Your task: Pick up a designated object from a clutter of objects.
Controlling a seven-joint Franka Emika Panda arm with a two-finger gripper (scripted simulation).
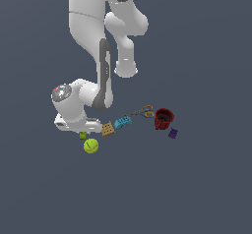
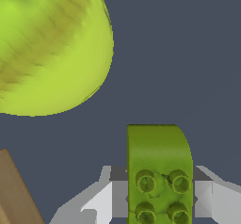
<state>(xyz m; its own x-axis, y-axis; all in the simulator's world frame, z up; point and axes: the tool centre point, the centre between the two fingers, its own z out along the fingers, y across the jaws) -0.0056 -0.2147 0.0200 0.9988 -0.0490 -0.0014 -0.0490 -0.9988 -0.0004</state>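
The designated object, a small lime-green studded brick, lies on the grey floor just under the robot's hand. In the wrist view the green brick sits between the two fingers, and the jaws touch both of its sides. My gripper is shut on it, low at the floor. The yellow-green ball lies right beside the brick and fills a corner of the wrist view.
A tan waffle-like square lies close to the hand and shows at the wrist view's edge. Toward the exterior view's right are a blue brick, scissors, a dark red cup and a tiny purple block.
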